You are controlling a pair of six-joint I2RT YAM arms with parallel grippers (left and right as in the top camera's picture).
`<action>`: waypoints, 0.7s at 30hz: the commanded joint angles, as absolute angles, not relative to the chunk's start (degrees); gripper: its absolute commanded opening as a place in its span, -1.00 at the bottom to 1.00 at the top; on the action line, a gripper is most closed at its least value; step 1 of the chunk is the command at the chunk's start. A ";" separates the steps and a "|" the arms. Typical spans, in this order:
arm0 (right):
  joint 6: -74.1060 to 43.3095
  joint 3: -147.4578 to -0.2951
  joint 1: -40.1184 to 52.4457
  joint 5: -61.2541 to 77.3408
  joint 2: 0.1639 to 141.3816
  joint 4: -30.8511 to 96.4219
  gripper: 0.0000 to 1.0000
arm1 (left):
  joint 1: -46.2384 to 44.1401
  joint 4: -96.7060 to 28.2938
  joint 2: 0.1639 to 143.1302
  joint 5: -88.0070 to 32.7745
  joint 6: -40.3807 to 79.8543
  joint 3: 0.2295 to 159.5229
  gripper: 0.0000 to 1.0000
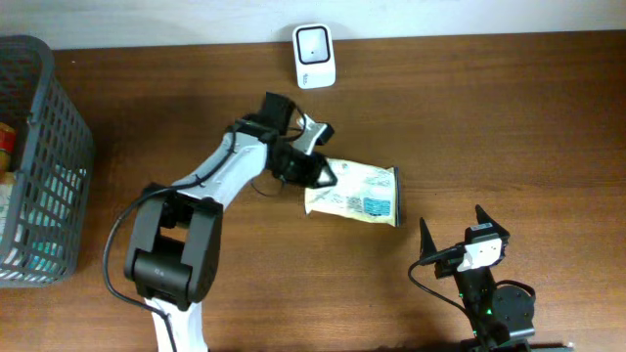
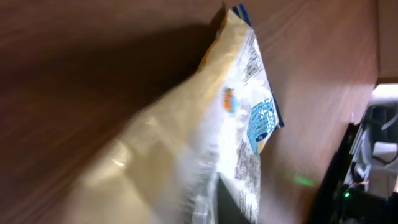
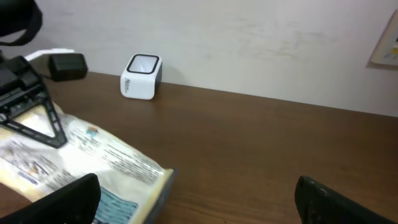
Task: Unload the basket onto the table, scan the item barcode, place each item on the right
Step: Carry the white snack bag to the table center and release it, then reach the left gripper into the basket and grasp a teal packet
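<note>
Near the middle of the table (image 1: pixel 489 117) you have the bag (image 1: pixel 357 194), lying lengthwise between the two arms and well apart from the scanner (image 1: pixel 315 56) at the far edge. Its left end is hidden under the left gripper (image 1: pixel 315 166), so you cannot tell whether those jaws pinch it or merely touch it, nor whether that end is lifted off the wood. The left wrist view is no help: the bag runs down its middle, blurred and cut off at the bottom. Print covers the pale wrapper, with a blue panel and a small orange mark, but none of it can be read and you cannot pick out a barcode. The scanner is white with a square window on top; the grey lettering on its side is too small to read. The right gripper (image 1: pixel 458 233) sits just beside the bag's right end, apart from it, with fingers spread wide. The basket (image 1: pixel 44 147) is cut off by the left edge, its contents unclear.
</note>
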State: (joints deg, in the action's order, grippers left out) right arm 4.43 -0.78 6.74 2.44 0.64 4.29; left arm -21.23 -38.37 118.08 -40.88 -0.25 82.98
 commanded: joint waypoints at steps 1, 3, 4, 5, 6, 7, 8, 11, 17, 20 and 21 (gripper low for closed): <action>3.79 -0.32 6.46 1.93 0.32 4.34 0.97 | -22.13 -38.46 118.58 -35.57 6.83 83.33 0.72; 3.79 -0.32 6.46 1.93 0.32 4.34 0.97 | -20.25 -39.24 118.48 -35.55 8.73 84.25 0.92; 3.79 -0.32 6.46 1.93 0.32 4.34 0.97 | -18.63 -40.91 118.06 -35.48 8.80 85.43 0.96; 3.79 -0.32 6.46 1.93 0.32 4.32 0.97 | -15.77 -45.34 116.90 -33.54 8.78 88.23 0.99; 3.79 -0.32 6.46 1.93 0.32 4.34 0.97 | -14.09 -48.18 115.81 -31.27 8.73 90.24 0.99; 3.79 -0.32 6.46 1.93 0.32 4.34 0.97 | -12.49 -51.03 114.10 -27.97 8.73 92.60 0.98; 3.79 -0.32 6.46 1.93 0.32 4.32 0.97 | -11.25 -53.04 112.12 -24.91 8.71 94.74 0.98; 3.79 -0.32 6.46 1.93 0.32 4.32 0.97 | -6.24 -56.64 103.18 -17.47 5.41 103.11 0.98; 3.79 -0.32 6.46 1.93 0.32 4.34 0.97 | 17.50 -56.40 91.22 -16.64 5.10 111.22 0.98; 3.79 -0.32 6.46 1.93 0.32 4.34 0.97 | 32.10 -56.64 90.94 -16.53 8.05 111.20 0.89; 3.79 -0.32 6.46 1.93 0.32 4.34 0.97 | 34.89 -56.40 90.94 -15.29 8.36 111.20 0.88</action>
State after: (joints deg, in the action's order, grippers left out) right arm 4.45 -0.78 6.74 2.44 0.64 4.27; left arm 28.53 -56.42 91.29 -16.75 6.76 110.65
